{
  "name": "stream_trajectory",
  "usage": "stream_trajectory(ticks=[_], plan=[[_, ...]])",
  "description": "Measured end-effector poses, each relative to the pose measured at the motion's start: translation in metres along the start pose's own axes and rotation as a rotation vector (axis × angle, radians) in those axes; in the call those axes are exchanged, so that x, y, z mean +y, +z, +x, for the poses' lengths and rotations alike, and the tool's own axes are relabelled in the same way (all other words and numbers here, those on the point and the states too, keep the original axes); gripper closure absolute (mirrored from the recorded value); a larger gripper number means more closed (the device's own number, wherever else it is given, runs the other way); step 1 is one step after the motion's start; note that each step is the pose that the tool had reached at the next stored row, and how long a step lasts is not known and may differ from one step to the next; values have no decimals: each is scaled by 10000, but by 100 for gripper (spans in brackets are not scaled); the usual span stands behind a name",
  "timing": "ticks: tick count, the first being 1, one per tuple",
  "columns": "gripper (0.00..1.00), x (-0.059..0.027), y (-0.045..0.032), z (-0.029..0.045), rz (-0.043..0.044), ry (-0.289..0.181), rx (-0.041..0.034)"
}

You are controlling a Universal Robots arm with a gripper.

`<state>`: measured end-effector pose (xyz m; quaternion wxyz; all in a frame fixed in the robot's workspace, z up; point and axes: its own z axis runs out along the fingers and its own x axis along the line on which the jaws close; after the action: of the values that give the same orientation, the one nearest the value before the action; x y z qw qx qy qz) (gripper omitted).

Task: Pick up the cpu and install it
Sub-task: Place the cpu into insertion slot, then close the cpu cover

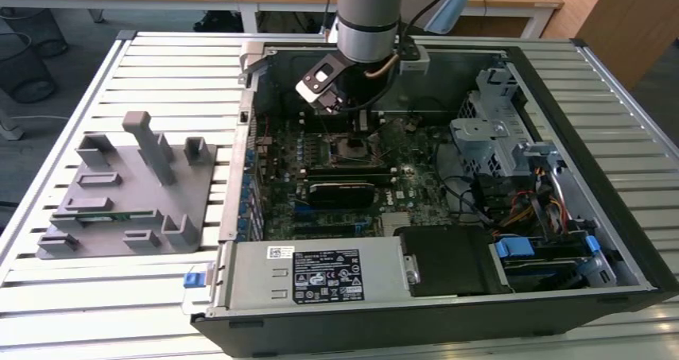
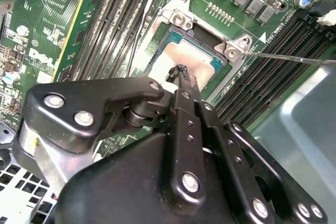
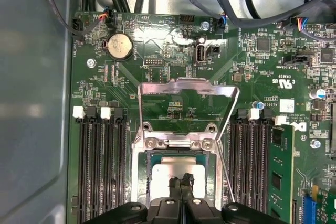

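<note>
cpu [image 3: 167, 174]: lying flat in open socket [image 3: 140, 179], load plate [image 3: 184, 85] standing raised. Fingers [image 3: 175, 187]: shut together, tips seemingly touching cpu top near its middle, directly above it. In exterior view, cpu sitting 6 o'clock from arm [image 1: 366, 14].

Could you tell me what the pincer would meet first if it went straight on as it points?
Most likely the cpu: the pincer, shut, points straight at its silvery top in both wrist views; whether the tips touch it is unclear.
</note>
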<state>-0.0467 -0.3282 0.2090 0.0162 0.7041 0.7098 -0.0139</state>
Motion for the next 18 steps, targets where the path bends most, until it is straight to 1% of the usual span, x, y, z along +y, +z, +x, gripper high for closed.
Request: stream_trajectory(ticks=[10,18], plan=[[89,1,-23,-1,-2,-1,1],[89,0,-58,-3,1,-1,-4]])
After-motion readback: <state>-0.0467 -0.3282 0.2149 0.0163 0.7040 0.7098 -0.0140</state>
